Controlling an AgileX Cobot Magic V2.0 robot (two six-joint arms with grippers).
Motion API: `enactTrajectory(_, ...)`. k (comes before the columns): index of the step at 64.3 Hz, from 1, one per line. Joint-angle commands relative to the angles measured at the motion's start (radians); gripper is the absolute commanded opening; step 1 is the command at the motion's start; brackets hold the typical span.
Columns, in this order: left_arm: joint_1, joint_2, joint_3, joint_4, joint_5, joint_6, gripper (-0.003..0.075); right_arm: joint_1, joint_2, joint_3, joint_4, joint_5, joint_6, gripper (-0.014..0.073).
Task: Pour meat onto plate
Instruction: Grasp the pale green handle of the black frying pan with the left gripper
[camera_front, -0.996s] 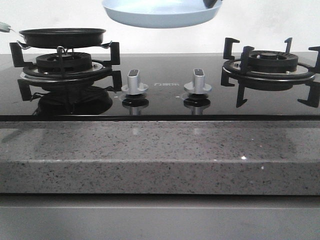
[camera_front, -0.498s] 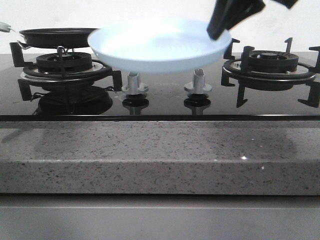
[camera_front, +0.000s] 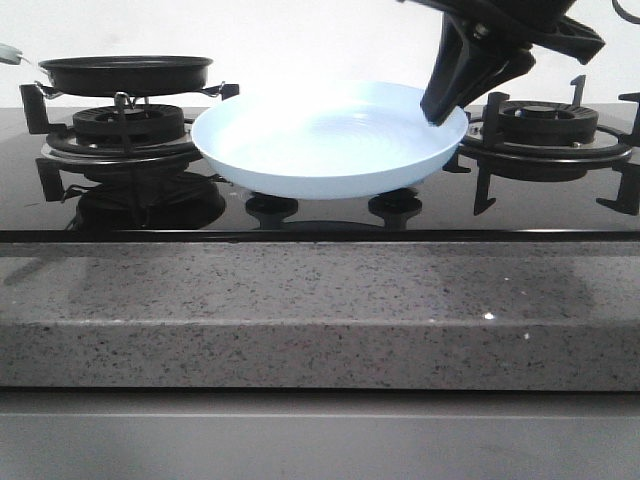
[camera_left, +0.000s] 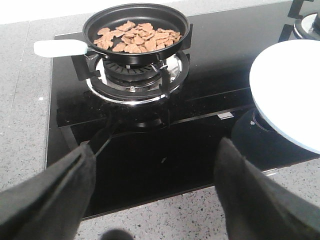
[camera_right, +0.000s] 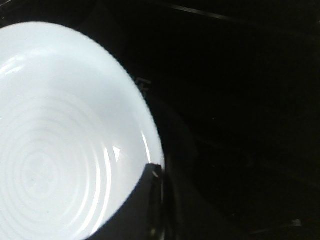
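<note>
The meat (camera_left: 137, 36) lies as a heap of small reddish-brown pieces in the black frying pan (camera_left: 102, 19), which sits on the left burner (camera_front: 125, 72). The pale-blue plate (camera_front: 330, 140) is empty and hangs low and nearly level over the middle of the hob. My right gripper (camera_front: 440, 108) is shut on the plate's right rim, as the right wrist view (camera_right: 155, 172) shows. The plate also shows in the left wrist view (camera_left: 290, 85). My left gripper (camera_left: 155, 170) is open and empty over the hob's front edge, well short of the pan.
The pan's white handle (camera_left: 60, 47) points away from the plate. The right burner grate (camera_front: 540, 125) stands just behind the right arm. The plate hides the two knobs. A speckled grey counter edge (camera_front: 320, 310) runs along the front.
The right gripper has brought the plate down from the top of the front view to just above the hob, in front of the knobs. The pan has not moved.
</note>
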Motion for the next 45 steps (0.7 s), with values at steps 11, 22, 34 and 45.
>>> enactTrajectory(11, -0.001, 0.014, -0.032, -0.010, -0.075, -0.029, 0.0559, 0.001, -0.050, -0.023, 0.031, -0.044, -0.011, -0.0113)
enactTrajectory(22, 0.054, 0.102, -0.077, -0.010, -0.035, -0.033, 0.0631, 0.001, -0.050, -0.023, 0.031, -0.044, -0.011, -0.0113)
enactTrajectory(34, 0.163, 0.271, -0.202, -0.010, 0.075, -0.033, 0.0631, 0.001, -0.050, -0.023, 0.031, -0.044, -0.011, -0.0113)
enactTrajectory(45, 0.330, 0.404, -0.305, -0.252, 0.108, 0.126, 0.0627, 0.001, -0.050, -0.023, 0.031, -0.044, -0.011, -0.0113)
